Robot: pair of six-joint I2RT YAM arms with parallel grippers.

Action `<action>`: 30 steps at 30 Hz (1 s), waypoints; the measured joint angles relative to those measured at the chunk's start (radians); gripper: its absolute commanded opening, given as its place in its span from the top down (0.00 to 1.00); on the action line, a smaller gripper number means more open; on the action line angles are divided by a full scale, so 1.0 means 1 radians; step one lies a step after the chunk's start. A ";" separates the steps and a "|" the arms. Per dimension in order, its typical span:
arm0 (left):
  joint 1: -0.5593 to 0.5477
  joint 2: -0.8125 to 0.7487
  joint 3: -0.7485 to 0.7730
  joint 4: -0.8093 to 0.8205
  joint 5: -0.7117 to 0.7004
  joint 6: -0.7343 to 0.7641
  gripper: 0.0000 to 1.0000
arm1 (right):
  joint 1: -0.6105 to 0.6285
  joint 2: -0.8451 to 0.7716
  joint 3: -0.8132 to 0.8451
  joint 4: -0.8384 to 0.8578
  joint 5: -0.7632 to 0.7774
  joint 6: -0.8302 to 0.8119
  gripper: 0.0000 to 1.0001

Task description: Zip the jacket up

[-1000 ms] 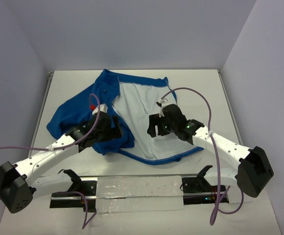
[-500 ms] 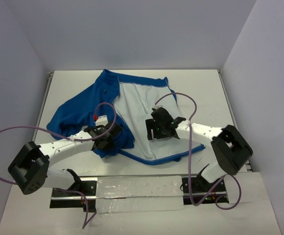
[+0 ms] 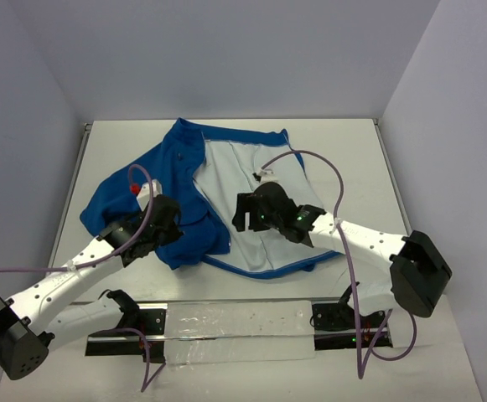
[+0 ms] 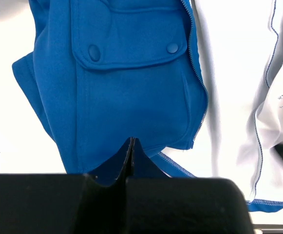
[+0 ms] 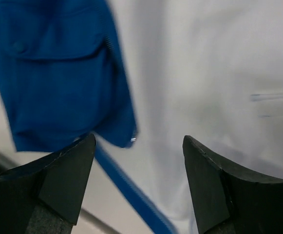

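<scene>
The left gripper (image 4: 131, 142) is shut over the unzipped jacket's (image 3: 178, 156) blue panel (image 4: 131, 92); the right gripper (image 5: 139, 141) is held open by the zipper end (image 5: 133, 140), presumably for grasping.

jacket (image 4: 131, 97) cropped by left wrist view's edges, blurred in right wrist view; zipper (image 5: 133, 140) (lower end) indistinct

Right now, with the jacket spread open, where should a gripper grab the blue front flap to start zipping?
Probably its lower corner, where the zipper ends. Come from the near hem side: that corner of the jacket lies flat and free on the white lining. The open right gripper hovers just there.
</scene>
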 measured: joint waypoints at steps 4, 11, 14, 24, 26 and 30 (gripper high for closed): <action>0.006 -0.008 0.000 0.001 0.033 0.000 1.00 | 0.054 0.058 -0.013 0.113 -0.089 0.066 0.34; 0.006 -0.043 -0.009 0.018 0.087 -0.004 1.00 | 0.071 0.157 -0.077 0.255 -0.194 0.141 0.69; 0.006 -0.047 -0.017 0.025 0.102 -0.007 1.00 | 0.071 0.197 -0.086 0.284 -0.219 0.158 0.65; 0.006 -0.047 -0.017 0.058 0.141 -0.009 0.88 | 0.071 0.283 -0.083 0.283 -0.178 0.187 0.40; 0.006 -0.047 -0.017 0.065 0.150 -0.010 0.77 | 0.071 0.296 -0.080 0.271 -0.164 0.186 0.40; 0.006 -0.047 -0.017 0.076 0.165 -0.007 0.63 | 0.071 0.334 -0.043 0.267 -0.148 0.183 0.42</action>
